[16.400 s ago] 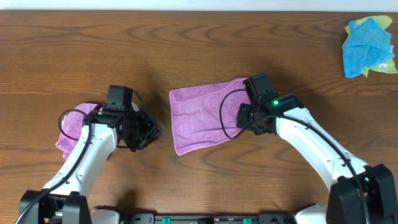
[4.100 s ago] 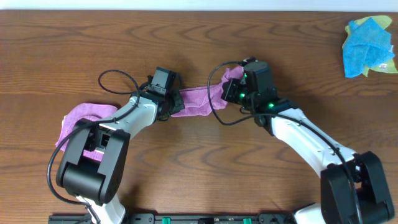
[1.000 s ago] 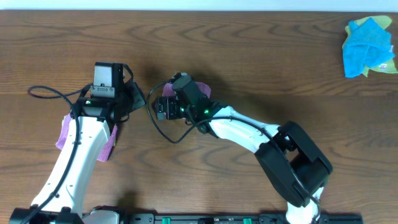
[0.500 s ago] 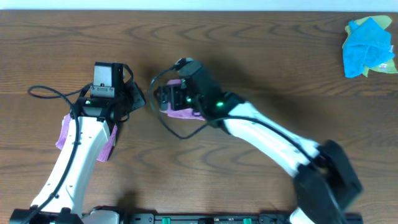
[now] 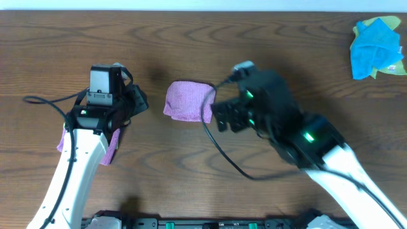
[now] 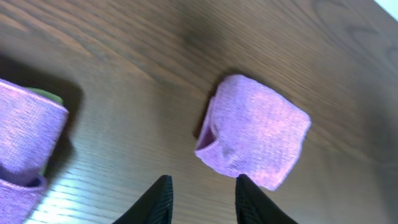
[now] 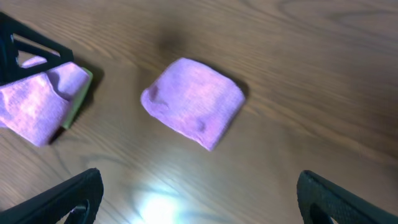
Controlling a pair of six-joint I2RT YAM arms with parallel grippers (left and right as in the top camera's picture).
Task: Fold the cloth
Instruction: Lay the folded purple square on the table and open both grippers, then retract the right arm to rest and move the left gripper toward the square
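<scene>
Although it lies folded into a small pink pad, the cloth (image 5: 189, 100) looks light, limp and a little springy, so I'd guess its layers slide apart if nudged. It sits on the table (image 5: 267, 38), a touch toward 11 o'clock from the middle, free of both arms. The left gripper (image 5: 137, 102) hangs at its 9 o'clock, fingers (image 6: 160, 198) parted with nothing between them. The right gripper (image 5: 220, 116) is at its 4 o'clock, spread wide and empty. For any further crease, pinching through all layers along the edge where they gape seems safest.
</scene>
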